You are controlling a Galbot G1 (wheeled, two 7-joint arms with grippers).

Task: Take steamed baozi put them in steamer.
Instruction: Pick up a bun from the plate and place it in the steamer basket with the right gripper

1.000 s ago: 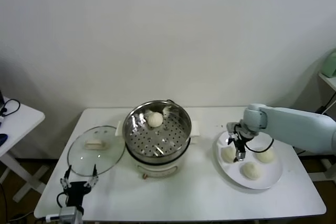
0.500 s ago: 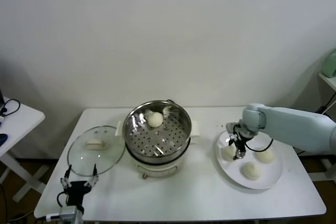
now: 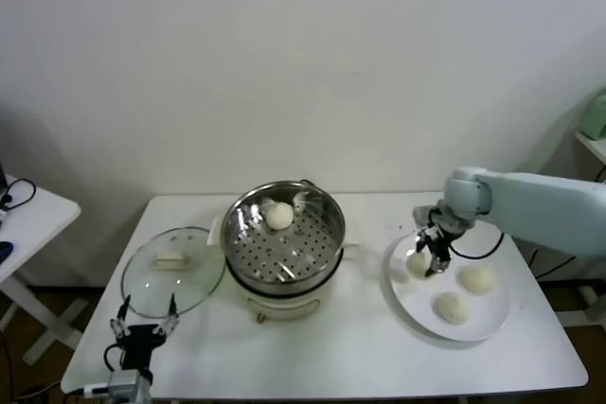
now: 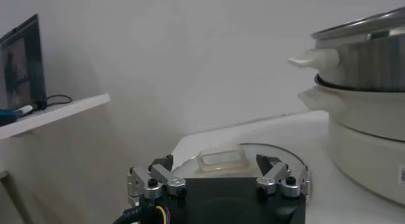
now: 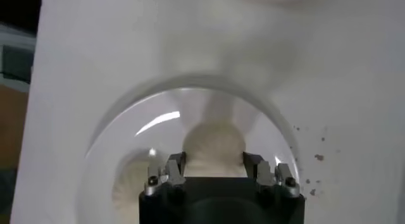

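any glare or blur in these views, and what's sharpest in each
Head view: sharp throughout, glare on the steamer rim and glass lid. Left wrist view: left gripper crisp, steamer soft. Right wrist view: baozi between the right gripper fingers is blurred, with a bright streak on the plate.

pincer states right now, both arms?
Left pincer: open, empty, parked at the table's front edge near the glass lid.
Right pincer: shut on a baozi over the plate.
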